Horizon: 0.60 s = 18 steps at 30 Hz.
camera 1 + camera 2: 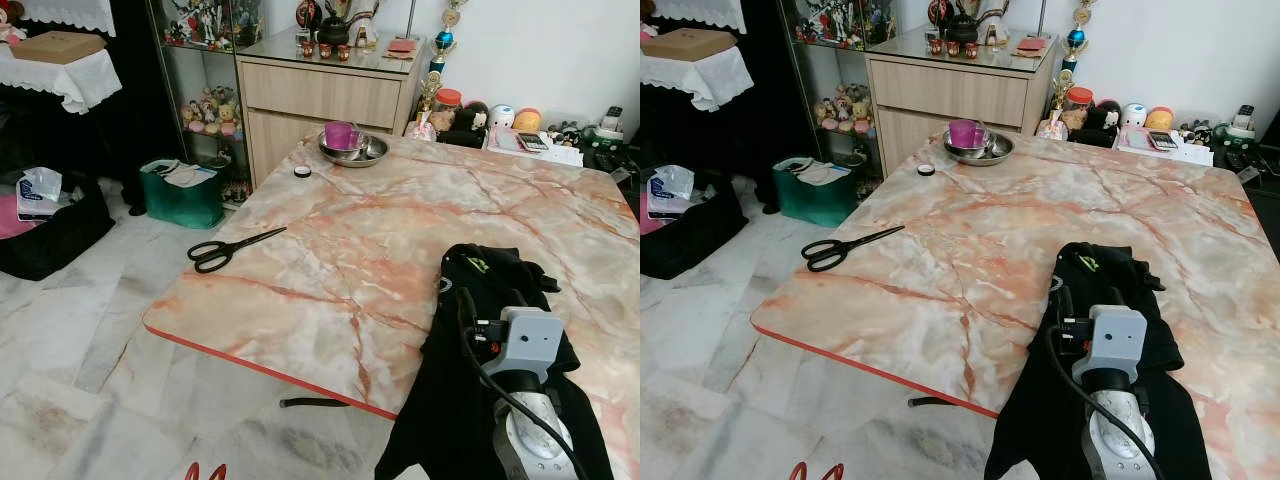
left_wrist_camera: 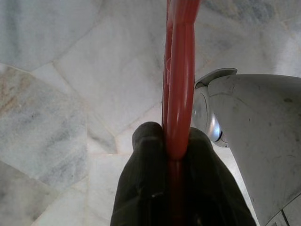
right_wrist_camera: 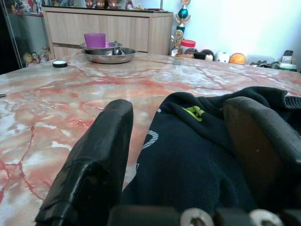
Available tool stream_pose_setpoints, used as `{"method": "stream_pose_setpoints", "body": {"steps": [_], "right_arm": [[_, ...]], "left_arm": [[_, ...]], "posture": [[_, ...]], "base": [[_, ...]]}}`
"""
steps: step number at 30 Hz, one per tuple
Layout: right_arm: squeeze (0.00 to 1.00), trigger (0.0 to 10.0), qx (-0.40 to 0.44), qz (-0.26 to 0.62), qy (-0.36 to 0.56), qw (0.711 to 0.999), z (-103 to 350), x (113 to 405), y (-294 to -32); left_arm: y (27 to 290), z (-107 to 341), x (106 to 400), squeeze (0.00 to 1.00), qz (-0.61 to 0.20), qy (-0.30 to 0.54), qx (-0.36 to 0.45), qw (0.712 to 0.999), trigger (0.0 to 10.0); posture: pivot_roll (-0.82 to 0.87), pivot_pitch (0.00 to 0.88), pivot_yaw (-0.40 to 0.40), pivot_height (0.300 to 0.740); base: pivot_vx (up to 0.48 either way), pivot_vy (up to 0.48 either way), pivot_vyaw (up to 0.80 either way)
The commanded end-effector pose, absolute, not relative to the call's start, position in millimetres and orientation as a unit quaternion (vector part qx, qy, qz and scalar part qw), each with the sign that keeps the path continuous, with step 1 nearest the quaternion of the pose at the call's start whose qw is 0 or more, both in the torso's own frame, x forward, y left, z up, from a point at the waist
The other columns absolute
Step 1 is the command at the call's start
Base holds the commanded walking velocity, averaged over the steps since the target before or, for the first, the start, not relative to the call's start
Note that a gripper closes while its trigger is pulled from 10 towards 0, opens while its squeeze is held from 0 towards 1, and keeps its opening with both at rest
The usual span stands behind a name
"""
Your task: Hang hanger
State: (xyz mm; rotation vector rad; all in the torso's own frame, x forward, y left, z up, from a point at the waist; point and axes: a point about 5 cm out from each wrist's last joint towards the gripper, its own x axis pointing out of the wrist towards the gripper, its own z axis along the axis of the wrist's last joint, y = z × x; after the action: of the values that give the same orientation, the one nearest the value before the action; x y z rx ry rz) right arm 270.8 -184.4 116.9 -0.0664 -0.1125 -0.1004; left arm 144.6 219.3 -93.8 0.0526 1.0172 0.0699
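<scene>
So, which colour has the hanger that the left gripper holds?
Red. The hanger shows best in the left wrist view, clamped in the left gripper.

The red plastic hanger (image 2: 178,80) is held low above the marble floor (image 2: 56,94), its thin bar pinched between the left gripper's (image 2: 176,155) black fingers.

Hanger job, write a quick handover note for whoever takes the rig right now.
Left gripper: shut on the red hanger, held low over the marble floor beside the table.
Right gripper: open, fingers either side of the black garment, not closed on it.
The garment lies on the marble table, draped over the near edge.
Done: hanger picked up.
Left: grip the garment, put it on the hanger, hang it.
</scene>
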Motion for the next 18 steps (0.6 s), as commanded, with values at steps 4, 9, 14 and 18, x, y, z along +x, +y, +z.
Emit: {"method": "stream_pose_setpoints", "body": {"steps": [4, 9, 14, 18], "right_arm": [[0.00, 10.0, -0.033, -0.051, -0.060, 0.996, 117.7, 272.6, -184.2], [0.00, 10.0, -0.034, -0.051, -0.060, 0.996, 117.7, 272.5, -184.4], [0.00, 10.0, -0.034, -0.052, -0.059, 0.996, 117.7, 272.8, -184.8], [0.00, 10.0, -0.034, -0.051, -0.059, 0.996, 117.5, 273.0, -184.5]], "left_arm": [[212.5, -96.8, 140.2, 0.00, 0.027, 0.493, 0.014, 0.870, 10.0], [212.8, -96.6, 140.5, 0.00, 0.028, 0.492, 0.014, 0.870, 10.0], [212.6, -96.7, 140.4, 0.00, 0.027, 0.493, 0.013, 0.870, 10.0], [212.7, -96.8, 140.3, 0.00, 0.027, 0.493, 0.014, 0.869, 10.0]], "posture": [[0.13, 0.056, -0.046, 0.740], [0.13, 0.056, -0.047, 0.740], [0.14, 0.055, -0.048, 0.740], [0.14, 0.056, -0.048, 0.740]], "base": [[-0.240, 0.000, 0.00], [-0.243, 0.000, 0.00], [-0.255, 0.000, 0.00], [-0.259, 0.000, 0.00]]}}
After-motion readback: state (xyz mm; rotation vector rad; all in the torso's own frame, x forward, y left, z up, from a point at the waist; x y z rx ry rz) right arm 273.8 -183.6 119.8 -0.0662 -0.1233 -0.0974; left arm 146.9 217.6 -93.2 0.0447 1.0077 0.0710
